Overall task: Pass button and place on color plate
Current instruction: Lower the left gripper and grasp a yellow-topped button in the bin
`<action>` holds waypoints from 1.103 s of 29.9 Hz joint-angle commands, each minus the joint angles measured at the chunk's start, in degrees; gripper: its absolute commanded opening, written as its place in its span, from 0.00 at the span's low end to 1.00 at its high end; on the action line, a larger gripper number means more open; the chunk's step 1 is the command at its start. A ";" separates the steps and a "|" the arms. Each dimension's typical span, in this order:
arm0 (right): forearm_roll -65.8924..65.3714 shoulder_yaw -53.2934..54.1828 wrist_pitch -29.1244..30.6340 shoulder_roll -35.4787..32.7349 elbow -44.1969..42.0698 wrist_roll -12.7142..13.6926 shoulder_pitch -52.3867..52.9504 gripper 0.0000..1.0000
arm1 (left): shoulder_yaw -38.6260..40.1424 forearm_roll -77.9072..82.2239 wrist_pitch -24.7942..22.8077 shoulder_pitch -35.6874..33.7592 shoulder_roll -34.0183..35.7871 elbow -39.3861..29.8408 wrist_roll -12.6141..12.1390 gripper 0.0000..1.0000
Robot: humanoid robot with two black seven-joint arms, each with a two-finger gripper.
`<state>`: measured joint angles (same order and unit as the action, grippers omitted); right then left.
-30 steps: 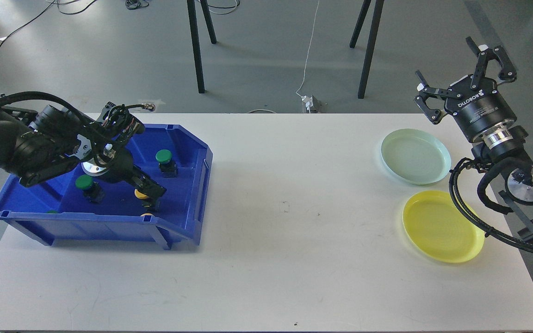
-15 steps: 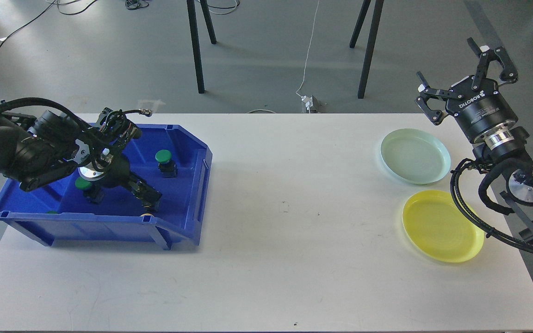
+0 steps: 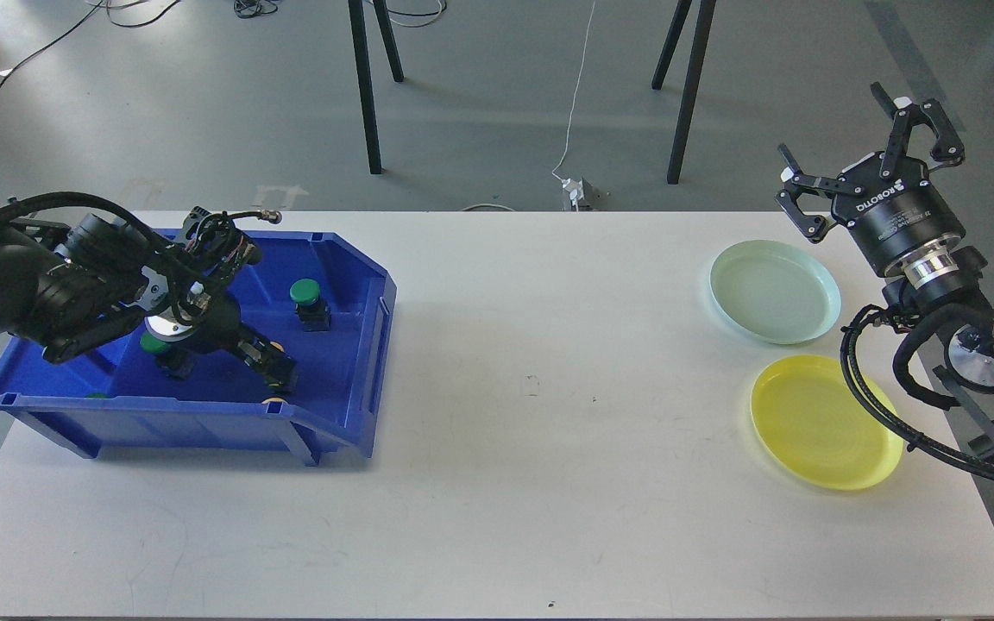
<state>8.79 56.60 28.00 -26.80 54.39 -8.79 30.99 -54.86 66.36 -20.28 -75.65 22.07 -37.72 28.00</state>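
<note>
Two black arms with thick rounded links and loose black cables looped along them. Right end effector (image 3: 877, 147): black cylindrical body marked ROBOTIQ in white, silver wrist ring, two linked black fingers with pale patches. Left end effector (image 3: 277, 375): black, with a silver disc behind it.

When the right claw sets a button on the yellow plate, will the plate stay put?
The yellow plate looks thin, light plastic, so it probably slides if nudged. Its wide, shallow shape makes tipping unlikely, unless its raised rim gets pressed.
</note>
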 commanded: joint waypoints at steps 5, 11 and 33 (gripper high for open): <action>0.00 0.17 0.00 -0.18 0.01 0.00 -0.23 1.00 | 0.45 -0.09 0.15 1.03 -0.01 1.07 0.00 0.66; 0.00 0.09 0.00 -0.18 -0.07 0.00 -0.31 1.00 | 0.45 -0.09 -0.11 0.95 -0.01 0.90 0.00 0.65; 0.00 -0.09 0.00 -0.18 -0.16 0.00 -0.75 1.00 | 0.54 0.88 -0.02 0.24 0.16 0.28 0.00 0.24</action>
<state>8.79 56.56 28.00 -26.98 54.23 -8.79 30.24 -54.37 67.24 -20.12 -75.08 22.08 -37.04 28.00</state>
